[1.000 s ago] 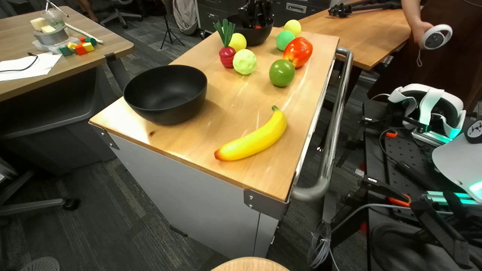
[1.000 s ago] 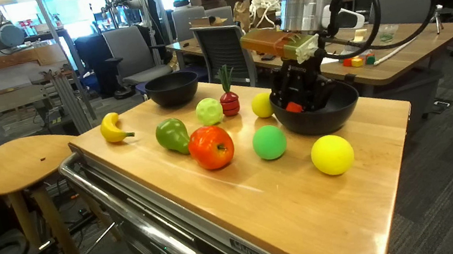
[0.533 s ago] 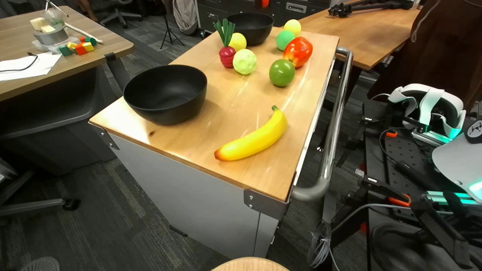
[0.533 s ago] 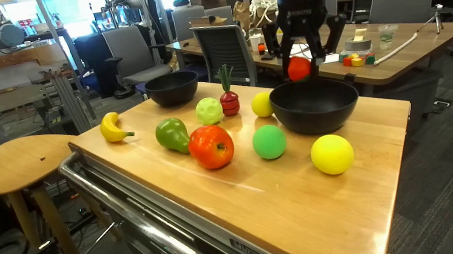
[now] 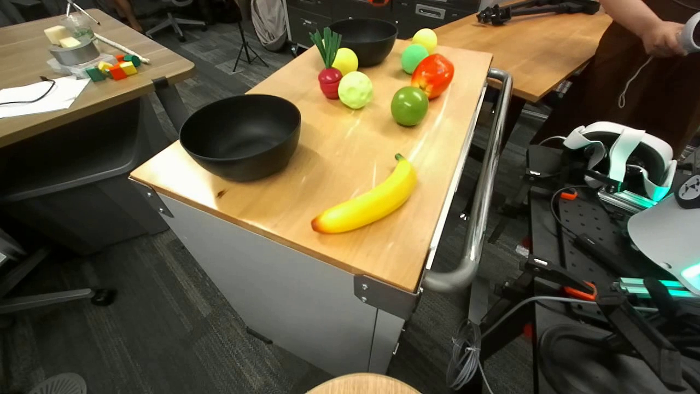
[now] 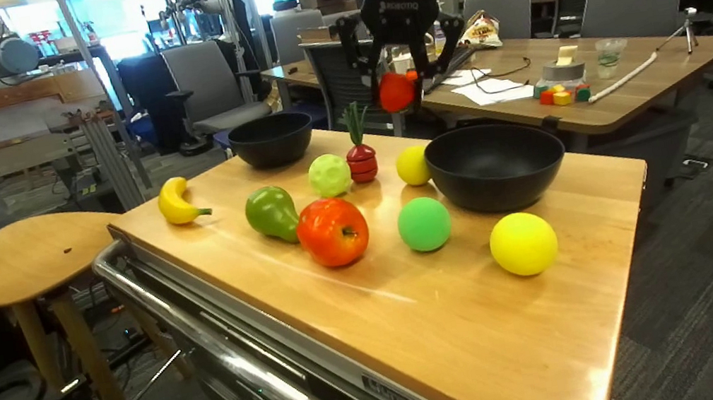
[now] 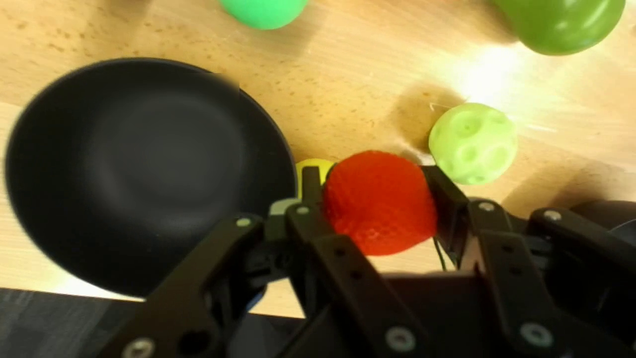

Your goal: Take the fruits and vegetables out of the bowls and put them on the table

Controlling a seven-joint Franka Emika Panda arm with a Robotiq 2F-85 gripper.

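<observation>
Fruit, red and finely dimpled, hangs between the jaws, which stand part-way apart and pinch it at nine and three o'clock in the wrist view. It is in the air, clear of the surface; from it, in that view, a black bowl lies at nine o'clock and a pale-green ball at two. It looks like light hollow plastic or foam, probably with a little give, so a modest squeeze should do. The dimpled skin ought to resist slipping, but the rounded form could roll off-centre; its widest girth is the place to hold.
</observation>
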